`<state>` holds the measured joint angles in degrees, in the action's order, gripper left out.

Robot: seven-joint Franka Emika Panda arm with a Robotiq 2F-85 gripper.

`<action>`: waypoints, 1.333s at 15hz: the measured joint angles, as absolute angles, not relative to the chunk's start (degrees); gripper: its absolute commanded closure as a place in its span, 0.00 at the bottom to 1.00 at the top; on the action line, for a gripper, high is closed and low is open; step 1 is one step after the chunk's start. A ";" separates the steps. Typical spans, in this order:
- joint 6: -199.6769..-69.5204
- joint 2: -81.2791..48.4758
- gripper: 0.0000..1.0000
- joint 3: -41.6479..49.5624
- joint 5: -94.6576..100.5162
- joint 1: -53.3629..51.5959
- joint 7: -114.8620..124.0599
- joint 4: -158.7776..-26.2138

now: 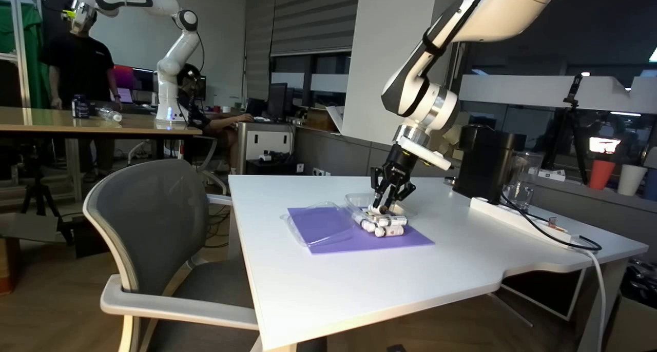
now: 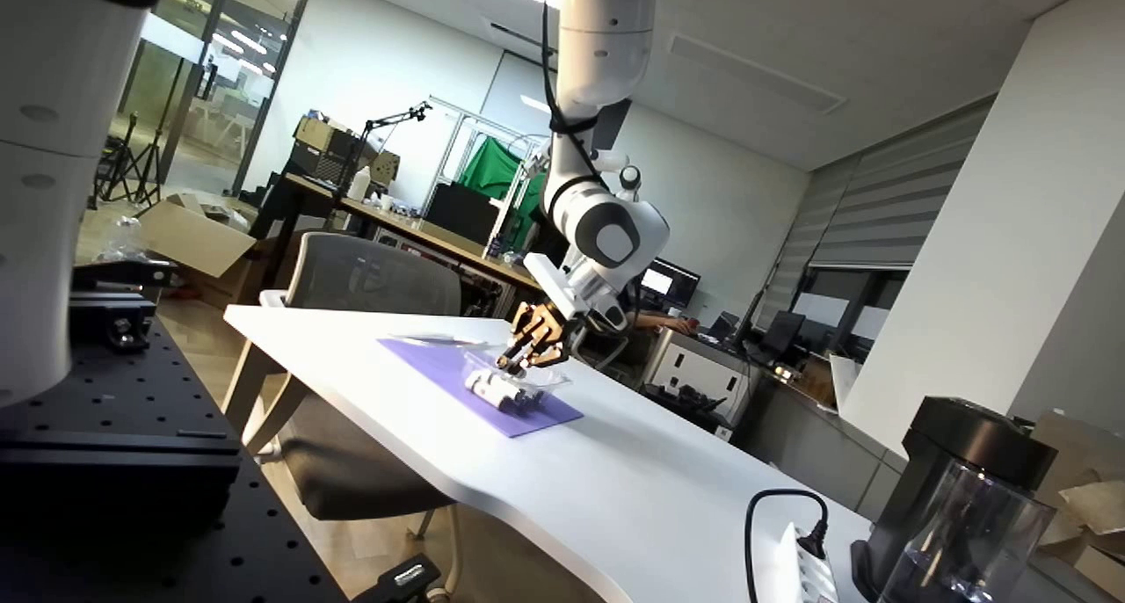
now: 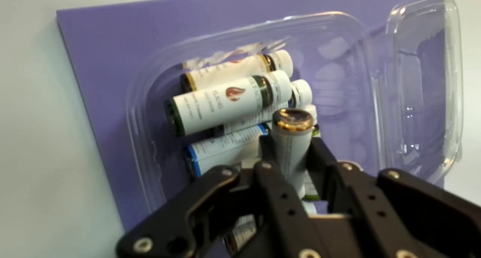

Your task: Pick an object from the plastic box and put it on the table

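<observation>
Wrist view. Clamped between the fingers (image 3: 324, 158): one vial (image 3: 291, 149), tilted, amber glass end showing, far end hidden. Below and alongside: other vials (image 3: 221, 105), lying in the box (image 3: 132, 119); lid (image 3: 456, 100) beside, partly past the mat (image 3: 97, 70). Judged as the step in hand: lifting out. Hold the squeeze steady before rising. Likely smooth and round; beware of slip or swivel. Contact with the other vials not readable, so start slowly to avoid dragging any along.

In an exterior view: fingers slanting down to the box, tips low against or just over the contents, exact clearance hidden. Raise straight up past the rim first; only then travel sideways. For setting down, aim for white table (image 1: 380, 280) on the near side of the mat.

In an exterior view: box and mat well apart from the strip (image 2: 807, 572). Keep that separation when choosing the spot. Stay well inside the table's curved edge, with rolling the chief worry. Lower with the vial lying as flat as the grip allows, touch down gently, let the fingers part only after contact, then withdraw upward.
</observation>
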<state>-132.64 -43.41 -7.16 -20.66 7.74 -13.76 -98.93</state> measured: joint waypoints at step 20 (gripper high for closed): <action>-147.03 -46.55 0.93 -1.09 -1.58 14.43 -29.80 -93.82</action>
<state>-147.03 -46.55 -1.09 -1.58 14.43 -29.80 -93.82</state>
